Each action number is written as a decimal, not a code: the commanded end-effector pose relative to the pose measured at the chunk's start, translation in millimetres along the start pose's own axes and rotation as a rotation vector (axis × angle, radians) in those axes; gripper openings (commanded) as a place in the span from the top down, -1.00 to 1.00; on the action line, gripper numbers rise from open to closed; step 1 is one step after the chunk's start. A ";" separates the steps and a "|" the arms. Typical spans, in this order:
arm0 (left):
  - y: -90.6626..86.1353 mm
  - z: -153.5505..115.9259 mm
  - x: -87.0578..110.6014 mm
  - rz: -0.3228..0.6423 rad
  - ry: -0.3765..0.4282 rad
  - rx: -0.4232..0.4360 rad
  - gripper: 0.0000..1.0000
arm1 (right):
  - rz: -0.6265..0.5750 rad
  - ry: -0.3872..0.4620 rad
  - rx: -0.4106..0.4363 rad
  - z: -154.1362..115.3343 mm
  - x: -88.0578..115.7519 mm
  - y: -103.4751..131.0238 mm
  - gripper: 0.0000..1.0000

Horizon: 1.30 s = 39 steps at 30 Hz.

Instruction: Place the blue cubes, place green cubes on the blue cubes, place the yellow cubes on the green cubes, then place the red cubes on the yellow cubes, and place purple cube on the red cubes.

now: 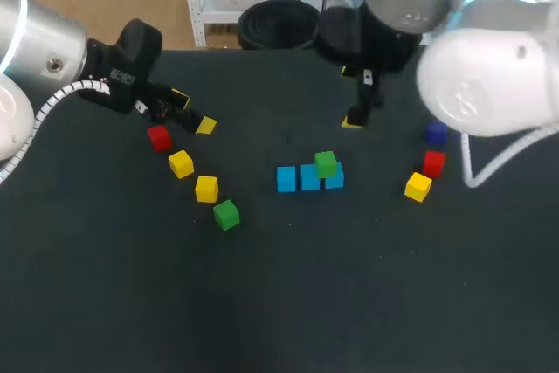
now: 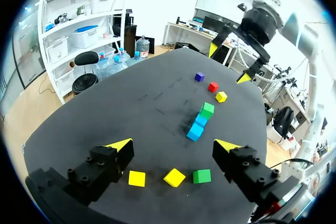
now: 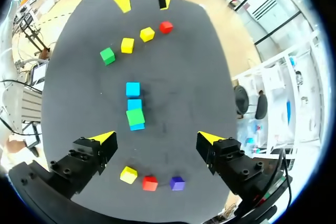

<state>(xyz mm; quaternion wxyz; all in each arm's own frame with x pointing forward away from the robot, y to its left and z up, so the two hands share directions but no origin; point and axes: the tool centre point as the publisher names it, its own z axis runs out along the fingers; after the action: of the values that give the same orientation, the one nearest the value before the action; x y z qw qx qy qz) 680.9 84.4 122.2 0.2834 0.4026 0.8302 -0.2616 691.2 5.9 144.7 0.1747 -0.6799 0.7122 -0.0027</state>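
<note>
Three blue cubes lie in a row mid-table, and a green cube rests on the right end of the row. My right gripper hangs open above and behind the row, nothing between its fingers; from its wrist the row and the stacked green cube lie ahead. My left gripper is open at the back left, beside a red cube. Near it lie two yellow cubes and a loose green cube. At the right sit a purple cube, a red cube and a yellow cube.
The left wrist view shows the open left gripper with two yellow cubes and the loose green cube below it. The right gripper hangs behind and to the left of the yellow, red and purple cubes.
</note>
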 end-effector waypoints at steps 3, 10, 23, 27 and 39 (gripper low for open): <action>0.4 -0.2 1.4 0.002 -0.005 0.002 -1.00 | -0.002 -0.093 0.275 -13.6 6.6 -5.4 -1.00; 0.4 -0.2 1.4 0.002 -0.005 0.002 -1.00 | 0.013 -0.188 0.411 -27.5 3.6 -15.2 -1.00; 0.4 -0.2 1.4 0.002 -0.005 0.002 -1.00 | 0.032 -0.210 0.459 -48.6 1.7 -27.3 -1.00; 0.4 -0.2 1.4 0.002 -0.005 0.002 -1.00 | 0.032 -0.210 0.459 -48.6 1.7 -27.3 -1.00; 0.4 -0.2 1.4 0.002 -0.005 0.002 -1.00 | 0.032 -0.210 0.459 -48.6 1.7 -27.3 -1.00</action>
<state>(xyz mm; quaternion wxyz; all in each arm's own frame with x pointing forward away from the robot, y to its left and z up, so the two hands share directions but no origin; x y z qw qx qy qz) 680.9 84.4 122.2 0.2834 0.4025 0.8302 -0.2616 707.8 -9.4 198.8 0.3623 -0.6294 0.6854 -0.0534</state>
